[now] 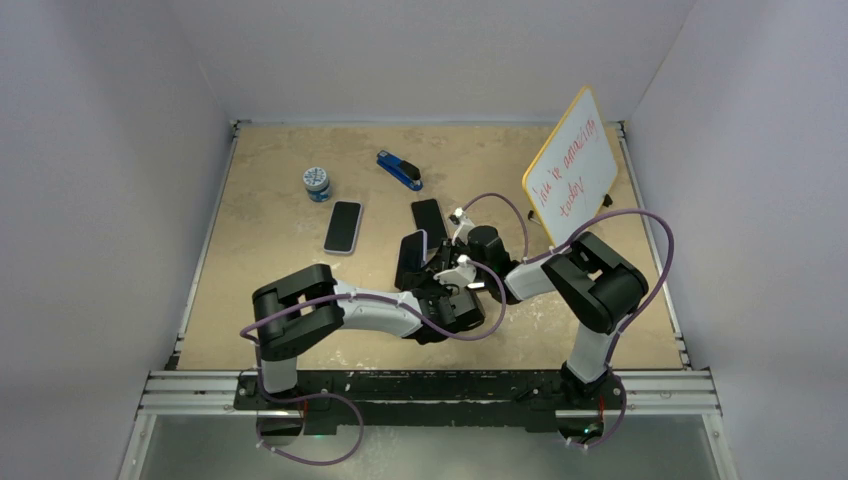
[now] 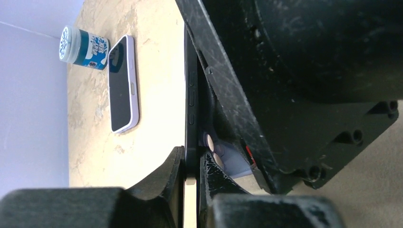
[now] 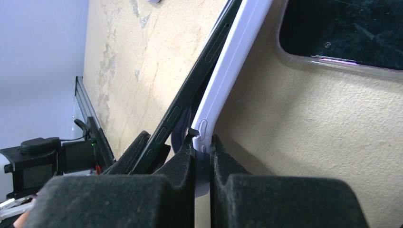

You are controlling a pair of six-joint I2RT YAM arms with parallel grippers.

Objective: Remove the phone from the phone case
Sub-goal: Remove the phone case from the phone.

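1. The left gripper is clenched on the thin edge of the phone, close to its end, just below the side buttons.
2. The right gripper is pinched onto the rim of the pale lilac case. With each arm gripping its own half, they look set to pull the two apart.
3. The phone is a flat black slab. It is held on edge above the table, mid-table between the arms. At the gripped end a wedge of gap shows between it and the case. Farther along they meet, so I'd judge it only partly out.
4. Two other phones lie flat just beyond. A jar, a stapler and a whiteboard stand farther back.
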